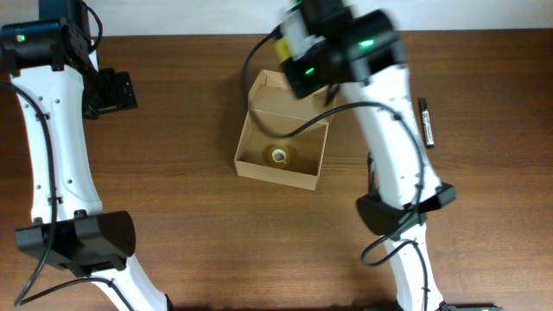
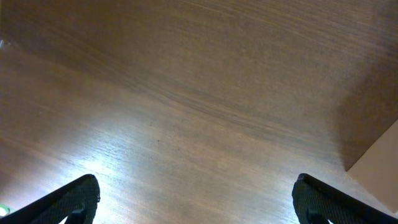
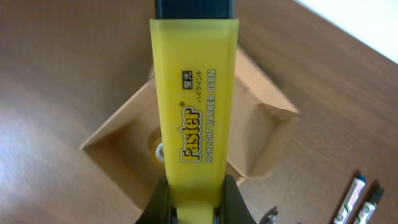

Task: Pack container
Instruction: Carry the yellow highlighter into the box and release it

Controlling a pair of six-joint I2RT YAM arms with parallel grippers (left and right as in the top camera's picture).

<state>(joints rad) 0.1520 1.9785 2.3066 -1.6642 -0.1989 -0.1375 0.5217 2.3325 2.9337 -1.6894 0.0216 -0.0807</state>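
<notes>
Your right hand (image 3: 198, 202) is clamping narrowly on one end of a yellow highlighter (image 3: 194, 99), which is pointing out over the container (image 3: 273, 127). The container is sitting open on the surface (image 2: 186, 93) between the two arms, with its flap standing up at the far edge. To place well, you should be aligning the highlighter with the box's longer side and lowering it inside the walls before releasing. A small roll (image 1: 278, 155) is lying on the box floor, so be aiming beside it. Your left hand (image 2: 198, 199) is hovering wide and empty over bare wood, left of the box. A dark marker (image 1: 426, 121) is lying to the right, well apart, obstructing nothing.
</notes>
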